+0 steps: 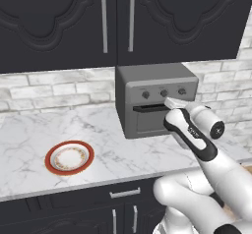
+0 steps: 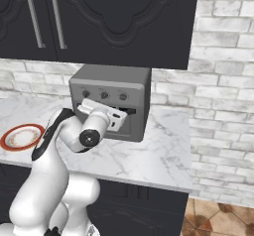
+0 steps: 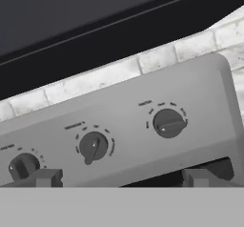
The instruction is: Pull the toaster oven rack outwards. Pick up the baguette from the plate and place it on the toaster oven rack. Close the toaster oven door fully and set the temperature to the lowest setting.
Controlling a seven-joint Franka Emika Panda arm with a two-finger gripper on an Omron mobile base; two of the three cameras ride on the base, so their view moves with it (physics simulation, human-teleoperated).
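The toaster oven (image 1: 155,100) stands on the tabletop (image 1: 108,144) against the brick wall (image 1: 54,90), under the wall cupboards (image 1: 118,21). The plate (image 1: 69,158) lies well to its left, nearer the tabletop's front edge. Three knobs (image 3: 93,146) sit in a row above the oven's door (image 1: 147,121). The tool (image 3: 119,177) is just before the oven's front, below the knobs.

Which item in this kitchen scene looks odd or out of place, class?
The plate on the counter, left of the toaster oven, holds no bread. The oven door looks shut, and the open gripper sits just below the knobs.
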